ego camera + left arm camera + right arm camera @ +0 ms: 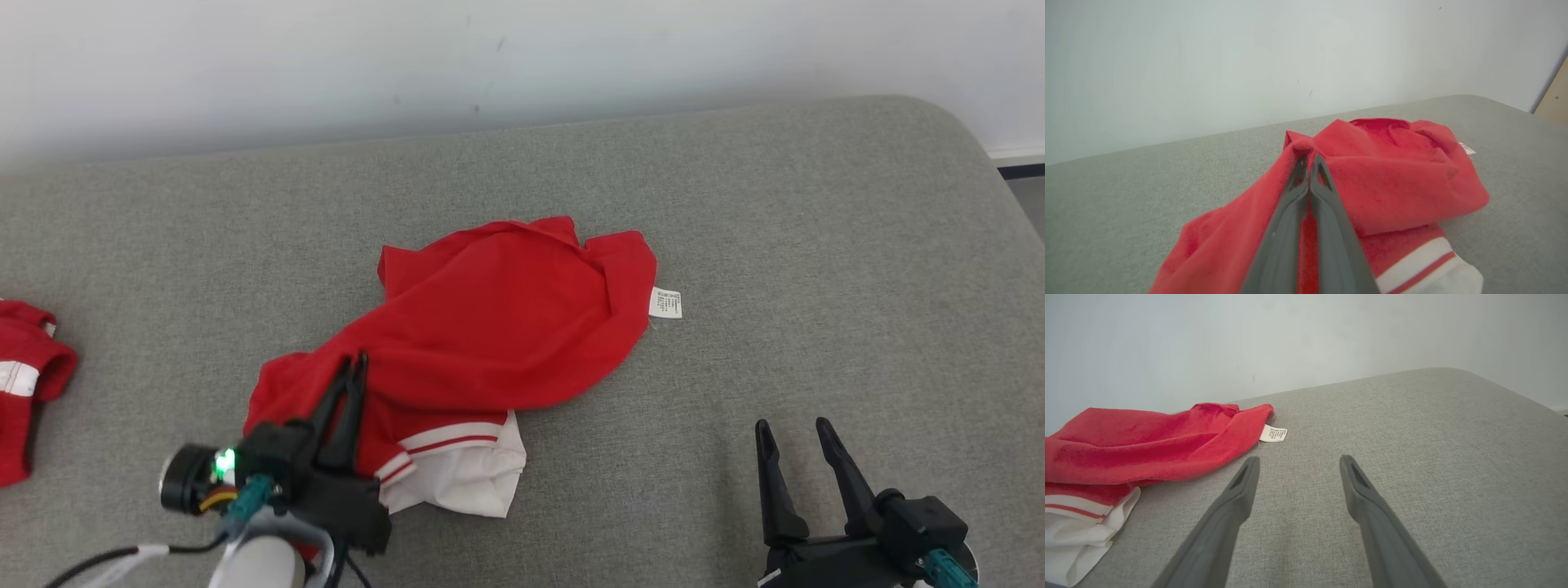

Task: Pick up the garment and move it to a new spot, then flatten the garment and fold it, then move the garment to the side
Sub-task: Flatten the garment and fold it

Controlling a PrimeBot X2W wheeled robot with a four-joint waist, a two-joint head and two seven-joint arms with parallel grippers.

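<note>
Red garment [506, 318] lies crumpled mid-cushion [816, 245], with its white-striped hem at 6 o'clock. Left pincer [357, 359] is clamped on a fold at the garment's 7 o'clock. Right pincer [792, 425], fingers apart, sits at 4 o'clock, well apart from the cloth.

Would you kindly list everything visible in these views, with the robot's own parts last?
garment: one, red with white striped trim, crumpled in the middle of the surface
care label: one, white, at the garment's right edge
second garment: one, red with a white band, at the head view's left edge, partly cut off
cushioned surface: one, grey, under both garments
wall: one, white, behind the surface
left hand: one, dark, shut on the garment's near-left part
right hand: one, dark, open, lower right, apart from the garment
</note>
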